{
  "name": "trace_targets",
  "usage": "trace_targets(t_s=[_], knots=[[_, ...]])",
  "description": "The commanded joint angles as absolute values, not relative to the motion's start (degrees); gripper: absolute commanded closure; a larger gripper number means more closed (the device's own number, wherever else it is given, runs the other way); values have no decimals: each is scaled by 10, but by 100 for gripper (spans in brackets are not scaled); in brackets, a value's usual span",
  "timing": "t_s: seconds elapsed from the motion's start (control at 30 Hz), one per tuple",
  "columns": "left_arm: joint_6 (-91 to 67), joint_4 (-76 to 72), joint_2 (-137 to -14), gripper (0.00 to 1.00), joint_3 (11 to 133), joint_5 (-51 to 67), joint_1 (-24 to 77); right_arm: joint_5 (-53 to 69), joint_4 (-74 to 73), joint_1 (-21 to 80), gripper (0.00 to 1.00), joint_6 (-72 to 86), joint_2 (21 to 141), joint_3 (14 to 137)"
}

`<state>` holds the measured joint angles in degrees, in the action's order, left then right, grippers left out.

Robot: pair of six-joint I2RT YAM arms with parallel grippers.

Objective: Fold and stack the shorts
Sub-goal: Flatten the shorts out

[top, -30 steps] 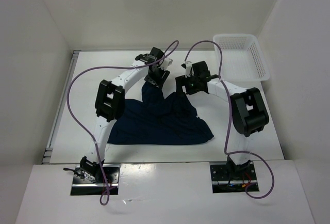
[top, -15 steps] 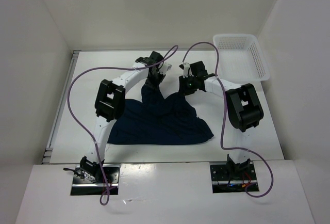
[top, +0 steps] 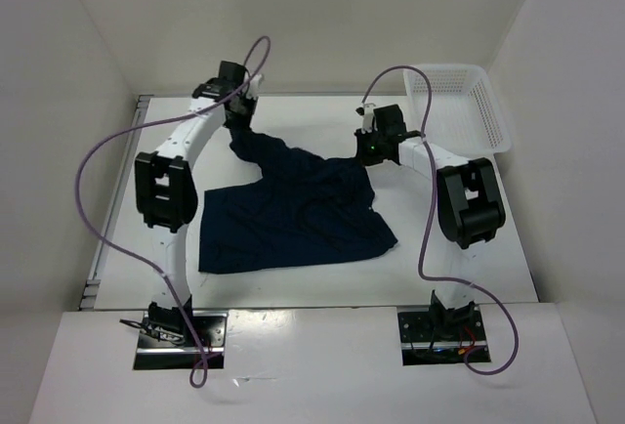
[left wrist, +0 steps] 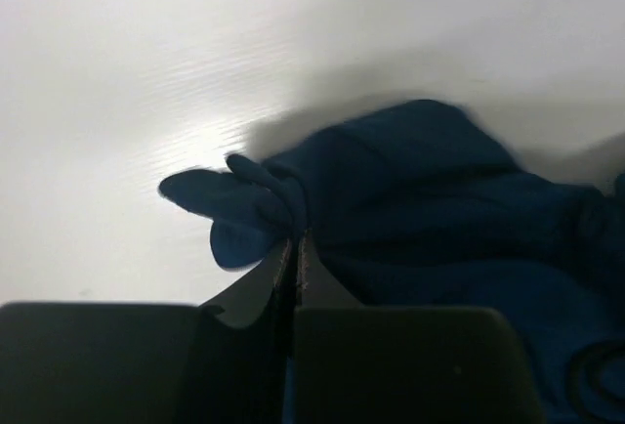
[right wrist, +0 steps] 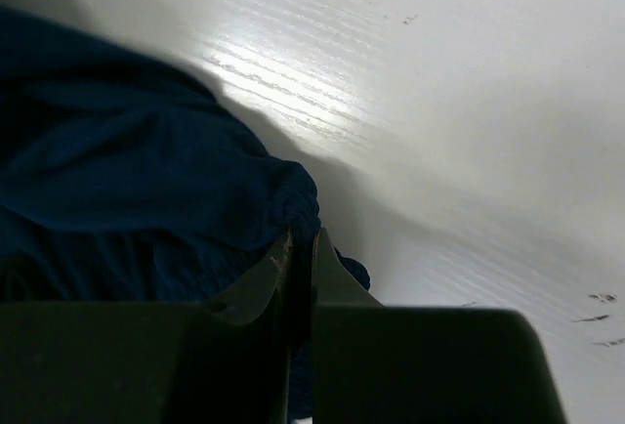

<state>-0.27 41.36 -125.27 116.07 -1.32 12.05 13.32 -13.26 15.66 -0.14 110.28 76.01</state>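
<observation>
The dark navy shorts [top: 293, 214] lie spread over the middle of the white table, their far edge pulled up at two corners. My left gripper [top: 237, 119] is shut on the far-left corner of the shorts [left wrist: 254, 204], a bunch of cloth sticking out past the fingertips. At the far right, my right gripper [top: 373, 155] is shut on the other corner of the shorts [right wrist: 146, 180], the fabric gathered between its jaws. Both held corners hang a little above the table. The near hem rests flat.
A white mesh basket [top: 459, 102] stands at the back right corner, close to the right arm. White walls enclose the table [top: 493, 265] on three sides. Purple cables loop over both arms.
Both grippers have shut on the far edge of the shorts. The left one has carried its corner left and back, the right one a little right, stretching the cloth wider.
</observation>
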Motion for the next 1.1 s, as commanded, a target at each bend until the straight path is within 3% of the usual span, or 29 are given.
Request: trace_targets(t_s=[0.0,0.3,0.47,0.57,0.63,0.7,0.83,0.97,1.07], knots=[[0,407,-1132,100,1085,-15,150,149,-152,157,100,-38,1057,776],[0,439,-1042,98,863,-27,161,191,-165,174,100,-120,1018,713],[0,470,-1034,81,789,17,161,197,-177,200,100,-164,998,693],[0,516,-1046,76,781,47,161,202,-183,200,100,-186,991,682],[0,546,-1051,63,781,65,161,197,-189,200,100,-192,985,676],[0,552,-1039,53,796,78,161,197,-189,200,100,-205,980,671],[0,515,-1042,14,904,93,153,197,-189,200,100,-205,980,659],[0,507,-1154,12,1059,100,133,202,-189,206,100,-210,980,654],[0,507,-1236,21,1149,93,133,202,-189,206,100,-210,980,654]])
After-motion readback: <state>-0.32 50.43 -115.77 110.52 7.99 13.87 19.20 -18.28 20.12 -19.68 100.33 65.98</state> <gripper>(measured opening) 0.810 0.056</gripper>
